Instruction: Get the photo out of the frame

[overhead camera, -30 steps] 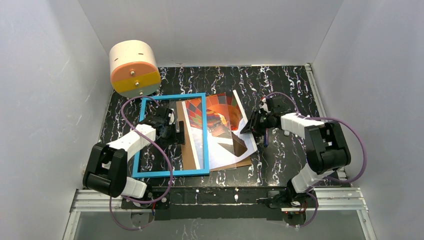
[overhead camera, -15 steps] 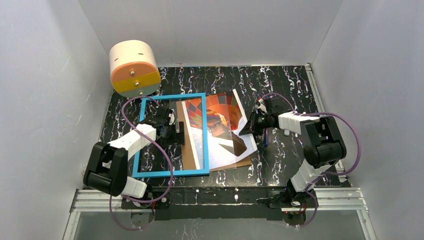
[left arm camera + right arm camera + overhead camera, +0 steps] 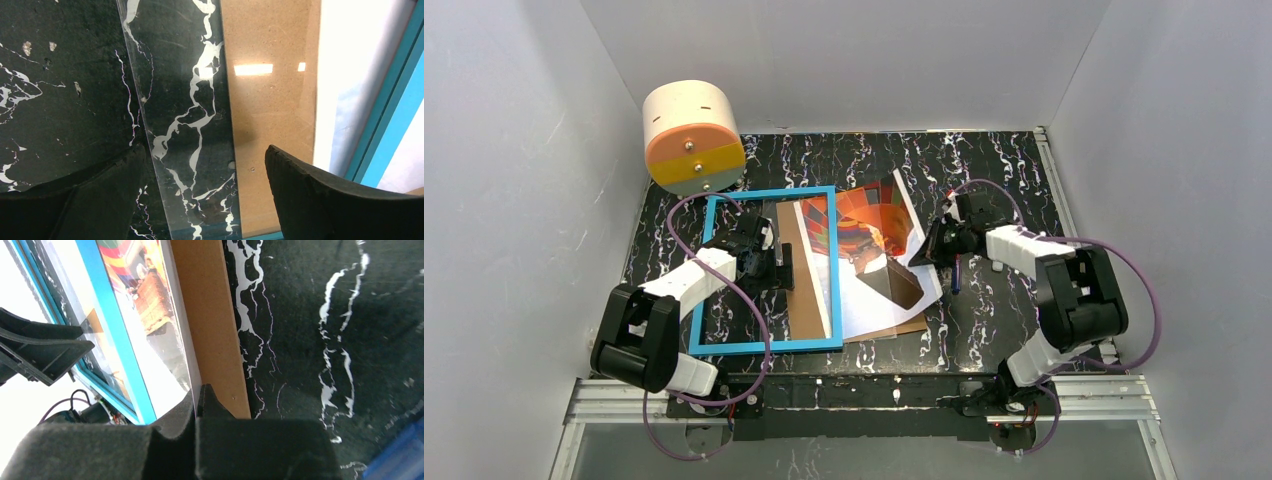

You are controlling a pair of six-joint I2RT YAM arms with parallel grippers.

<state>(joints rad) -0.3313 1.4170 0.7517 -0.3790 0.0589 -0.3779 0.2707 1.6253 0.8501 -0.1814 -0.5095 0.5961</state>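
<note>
Robotics lab test cell: plain white walls (image 3: 514, 200), black marbled table (image 3: 994, 165), aluminium rail (image 3: 1124, 395).

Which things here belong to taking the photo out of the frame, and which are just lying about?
Belong to the job:
- photo
- frame
- right gripper, shut on the photo's edge
- left gripper, open

Lying about:
- brown backing board
- clear sheet
- cream-and-orange drum
</note>
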